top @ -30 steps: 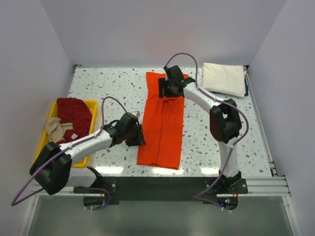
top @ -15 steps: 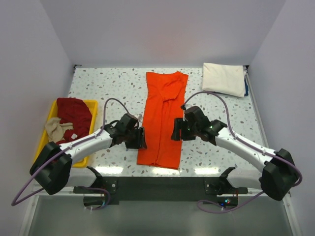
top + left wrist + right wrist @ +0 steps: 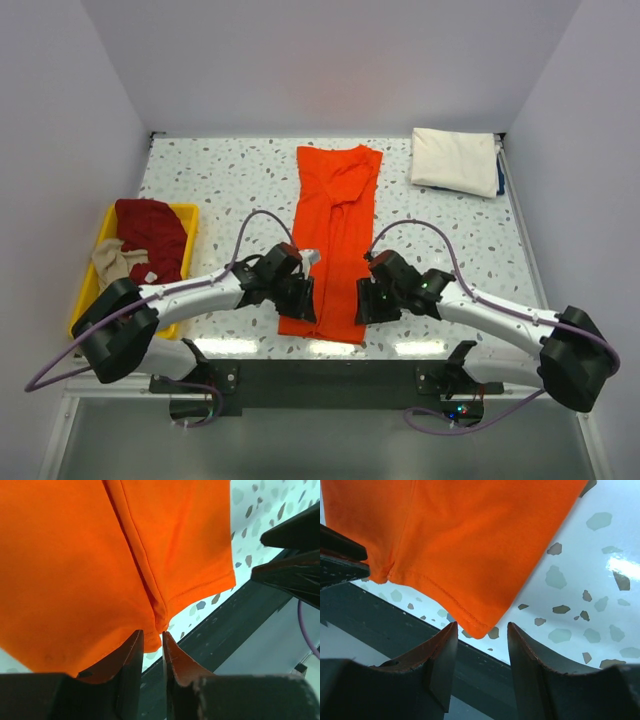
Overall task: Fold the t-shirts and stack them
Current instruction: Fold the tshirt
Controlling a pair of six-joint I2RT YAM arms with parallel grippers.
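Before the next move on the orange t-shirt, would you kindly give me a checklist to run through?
1. Bright orange cloth t-shirt lies flat as a long strip: ok.
2. Right pincer open, near right hem corner lined up between its fingers: ok.
3. Left pincer at the near hem, jaws nearly together; grip on cloth: cannot tell.
4. Both pincers level along that hem in the top view: ok.
5. Cream-white folded t-shirt lies apart from the strip: ok.
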